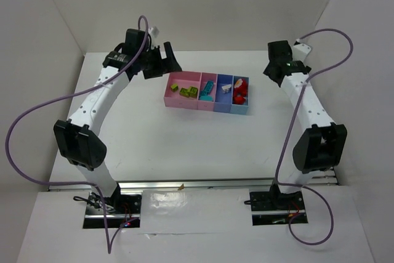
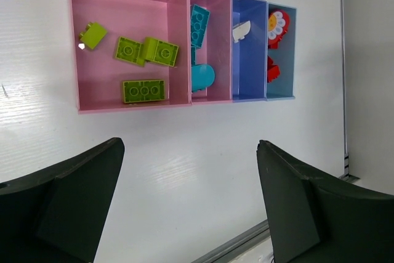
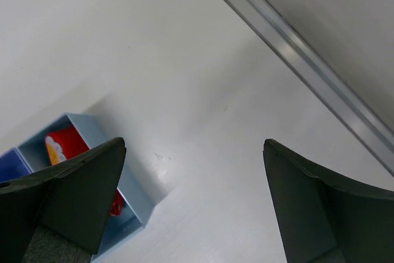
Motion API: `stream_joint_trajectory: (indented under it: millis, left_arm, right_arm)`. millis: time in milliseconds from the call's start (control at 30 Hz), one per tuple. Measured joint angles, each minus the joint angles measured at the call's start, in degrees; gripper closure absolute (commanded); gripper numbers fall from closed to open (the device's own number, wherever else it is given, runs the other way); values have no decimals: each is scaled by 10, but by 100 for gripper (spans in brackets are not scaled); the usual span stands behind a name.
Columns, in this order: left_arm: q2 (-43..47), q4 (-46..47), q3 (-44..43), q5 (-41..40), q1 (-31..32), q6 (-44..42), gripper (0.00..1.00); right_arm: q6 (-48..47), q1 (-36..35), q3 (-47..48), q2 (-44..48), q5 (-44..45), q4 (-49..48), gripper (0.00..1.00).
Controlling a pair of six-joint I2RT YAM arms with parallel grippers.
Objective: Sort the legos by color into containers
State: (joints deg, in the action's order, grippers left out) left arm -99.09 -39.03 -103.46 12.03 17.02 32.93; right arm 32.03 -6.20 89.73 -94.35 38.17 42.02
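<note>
Ahead of the left gripper (image 2: 189, 146), whose fingers (image 2: 68, 201) are black, the wide bin (image 2: 104, 100) is pink and holds lime green bricks (image 2: 143, 90). To its right a narrow pink bin (image 2: 220, 47) holds teal bricks (image 2: 199, 24), a blue bin (image 2: 249, 72) a white piece (image 2: 241, 31), and a paler blue bin (image 2: 282, 90) red bricks (image 2: 273, 69) and a red round piece (image 2: 278, 24) printed with white petals and a yellow centre. The table (image 2: 184, 170) is white

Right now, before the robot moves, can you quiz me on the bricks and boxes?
1. True or false: the wide pink plastic bin holds lime green studded plastic bricks.
2. Which colour of brick lies in the narrow pink plastic bin? A red, B teal, C white.
3. Fill in: the left claw is ____ and holds nothing.
Key: 1 true; 2 B; 3 open.
</note>
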Motion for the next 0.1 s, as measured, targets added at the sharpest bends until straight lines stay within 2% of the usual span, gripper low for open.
stream_joint_trajectory:
  millis: [100]
  left_arm:
    - [11,0,9,0,0,1,0]
  right_arm:
    - [16,-1,-41,41,5,25,0]
